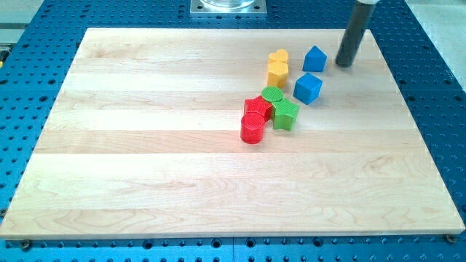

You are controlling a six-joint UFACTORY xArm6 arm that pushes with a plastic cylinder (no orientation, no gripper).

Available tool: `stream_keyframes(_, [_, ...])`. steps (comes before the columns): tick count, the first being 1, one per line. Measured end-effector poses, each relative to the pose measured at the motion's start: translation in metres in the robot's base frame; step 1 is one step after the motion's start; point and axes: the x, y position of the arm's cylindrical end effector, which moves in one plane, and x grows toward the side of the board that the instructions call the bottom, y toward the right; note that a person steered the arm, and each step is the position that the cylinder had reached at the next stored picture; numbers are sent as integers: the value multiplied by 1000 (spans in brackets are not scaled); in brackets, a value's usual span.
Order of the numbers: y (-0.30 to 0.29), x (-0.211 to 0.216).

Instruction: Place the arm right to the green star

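The green star (285,114) lies right of the board's middle, in a tight cluster with a green cylinder (272,94), a red star (255,107) and a red cylinder (252,128). My tip (344,64) rests on the board near its top right. It is well above and to the right of the green star, just right of a blue pentagon-like block (314,58), with a small gap between them. A blue cube (308,88) lies between my tip and the green star.
A yellow heart (277,57) and another yellow block (277,73) sit touching each other above the cluster. The wooden board (145,145) lies on a blue perforated table (29,44). The arm's metal base (227,7) is at the view's top.
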Motion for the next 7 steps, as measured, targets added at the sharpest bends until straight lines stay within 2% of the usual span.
stream_keyframes(3, [-23, 6])
stream_keyframes(4, [12, 6])
stream_keyframes(5, [45, 64])
stream_keyframes(6, [45, 136])
stream_keyframes(7, [12, 195])
